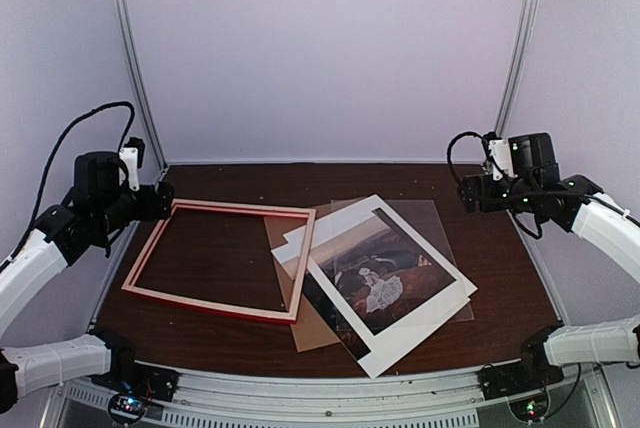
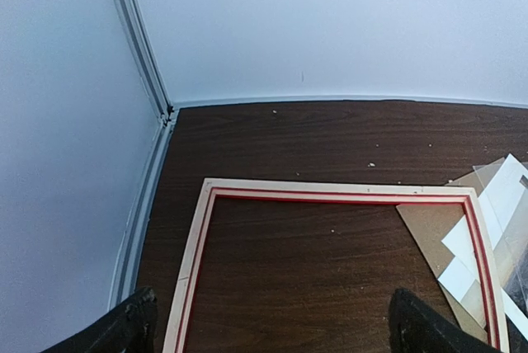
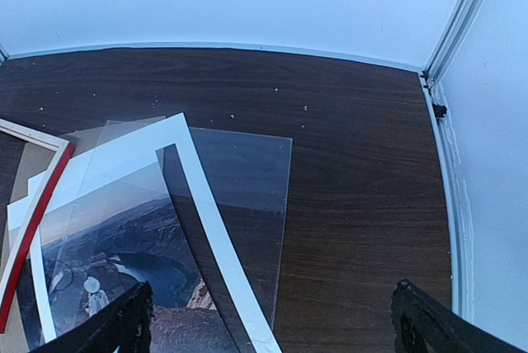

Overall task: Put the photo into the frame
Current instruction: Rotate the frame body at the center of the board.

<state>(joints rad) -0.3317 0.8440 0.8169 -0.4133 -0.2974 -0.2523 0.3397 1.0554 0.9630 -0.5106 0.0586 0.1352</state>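
The frame (image 1: 148, 254) lies flat on the left half of the table, pale wood side up with red at its edges. Its right rail rests over the corner of the stack beside it. The photo (image 1: 378, 284), a white-dressed figure in a dark landscape with white margins, lies skewed at centre right. My left gripper (image 1: 160, 200) hovers open above the frame's (image 2: 330, 192) far left corner, and nothing is between its fingers (image 2: 132, 325). Held high over the table's right side, my right gripper (image 1: 468, 193) is open and empty, looking down on the photo (image 3: 124, 246).
A plain brown backing board (image 1: 316, 328) lies under the photo, sticking out toward the near edge. A clear sheet (image 3: 247, 180) lies under the photo and reaches past it to the far right. White walls and metal corner posts (image 1: 128, 68) close in the table.
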